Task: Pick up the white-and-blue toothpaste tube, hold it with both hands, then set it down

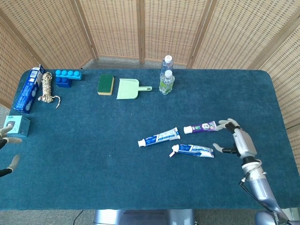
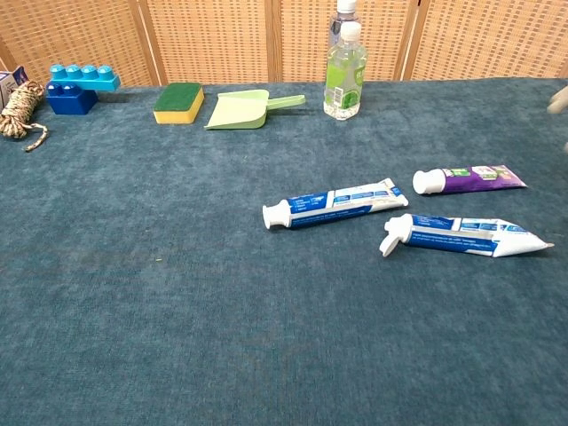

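Note:
A white-and-blue toothpaste tube (image 1: 192, 150) (image 2: 461, 238) lies flat on the blue tablecloth, its flip cap open and pointing left. My right hand (image 1: 238, 140) hovers just right of it with fingers spread, holding nothing and clear of the tube. In the chest view only a fingertip of this hand shows at the right edge. A second white-and-blue tube (image 1: 159, 137) (image 2: 335, 204) lies up and to the left of the first. Only the spread fingers of my left hand (image 1: 8, 151) show at the far left edge, empty.
A purple tube (image 1: 200, 127) (image 2: 469, 179) lies near my right hand. Two bottles (image 1: 166, 77), a green dustpan (image 1: 129, 88) and a sponge (image 1: 106, 84) stand along the back. A blue block (image 1: 68, 77), rope (image 1: 46, 87), blue box (image 1: 28, 89) and teal box (image 1: 18, 125) sit left.

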Action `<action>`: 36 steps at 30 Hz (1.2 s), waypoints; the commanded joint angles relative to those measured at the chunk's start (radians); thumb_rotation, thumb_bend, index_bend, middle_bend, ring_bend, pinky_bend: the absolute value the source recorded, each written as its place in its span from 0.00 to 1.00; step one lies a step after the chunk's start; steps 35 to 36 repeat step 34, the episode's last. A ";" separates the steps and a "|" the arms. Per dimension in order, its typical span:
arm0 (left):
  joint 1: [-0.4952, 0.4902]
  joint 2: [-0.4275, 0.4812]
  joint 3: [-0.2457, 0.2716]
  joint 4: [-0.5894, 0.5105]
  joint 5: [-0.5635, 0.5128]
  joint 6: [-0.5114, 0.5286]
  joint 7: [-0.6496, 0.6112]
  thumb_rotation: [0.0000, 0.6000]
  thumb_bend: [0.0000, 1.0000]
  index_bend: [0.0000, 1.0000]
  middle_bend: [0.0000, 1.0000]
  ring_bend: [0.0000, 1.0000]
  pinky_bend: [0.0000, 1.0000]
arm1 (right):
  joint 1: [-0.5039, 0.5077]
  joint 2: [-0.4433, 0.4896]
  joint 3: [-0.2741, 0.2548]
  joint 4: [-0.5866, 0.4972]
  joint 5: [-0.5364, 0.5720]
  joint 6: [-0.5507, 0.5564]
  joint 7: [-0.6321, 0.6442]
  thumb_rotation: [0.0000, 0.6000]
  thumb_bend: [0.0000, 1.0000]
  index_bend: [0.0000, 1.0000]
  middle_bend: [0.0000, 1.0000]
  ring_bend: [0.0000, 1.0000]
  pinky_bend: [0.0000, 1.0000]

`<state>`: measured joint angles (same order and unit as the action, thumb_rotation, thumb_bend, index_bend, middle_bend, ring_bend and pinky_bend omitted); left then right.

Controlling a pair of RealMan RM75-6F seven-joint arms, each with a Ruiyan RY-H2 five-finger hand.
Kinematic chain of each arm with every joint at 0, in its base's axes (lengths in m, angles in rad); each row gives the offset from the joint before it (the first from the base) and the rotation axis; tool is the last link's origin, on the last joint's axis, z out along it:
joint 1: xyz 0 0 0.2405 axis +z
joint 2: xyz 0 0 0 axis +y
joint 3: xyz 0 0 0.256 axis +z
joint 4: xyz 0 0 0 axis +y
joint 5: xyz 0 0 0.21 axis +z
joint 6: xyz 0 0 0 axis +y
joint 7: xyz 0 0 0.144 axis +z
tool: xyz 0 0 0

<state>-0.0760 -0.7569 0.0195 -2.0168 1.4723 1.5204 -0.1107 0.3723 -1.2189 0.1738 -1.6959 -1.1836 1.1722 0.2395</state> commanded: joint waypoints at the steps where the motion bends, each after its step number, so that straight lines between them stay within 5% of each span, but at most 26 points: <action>1: 0.064 -0.087 0.025 0.058 0.046 0.080 0.111 1.00 0.38 0.33 0.17 0.18 0.25 | -0.074 0.031 -0.029 -0.028 -0.078 0.132 -0.093 1.00 0.27 0.40 0.28 0.12 0.19; 7: 0.108 -0.189 0.041 0.121 0.082 0.121 0.154 1.00 0.38 0.30 0.18 0.18 0.20 | -0.149 0.045 -0.084 -0.082 -0.157 0.270 -0.285 1.00 0.28 0.42 0.30 0.12 0.19; 15: 0.140 -0.250 0.046 0.170 0.092 0.141 0.203 1.00 0.38 0.27 0.18 0.18 0.21 | -0.212 0.042 -0.117 -0.123 -0.212 0.353 -0.381 1.00 0.28 0.44 0.30 0.12 0.19; 36: 0.145 -0.245 0.020 0.134 0.101 0.135 0.202 1.00 0.38 0.27 0.19 0.18 0.22 | -0.244 0.048 -0.118 -0.110 -0.232 0.327 -0.315 1.00 0.28 0.45 0.30 0.13 0.20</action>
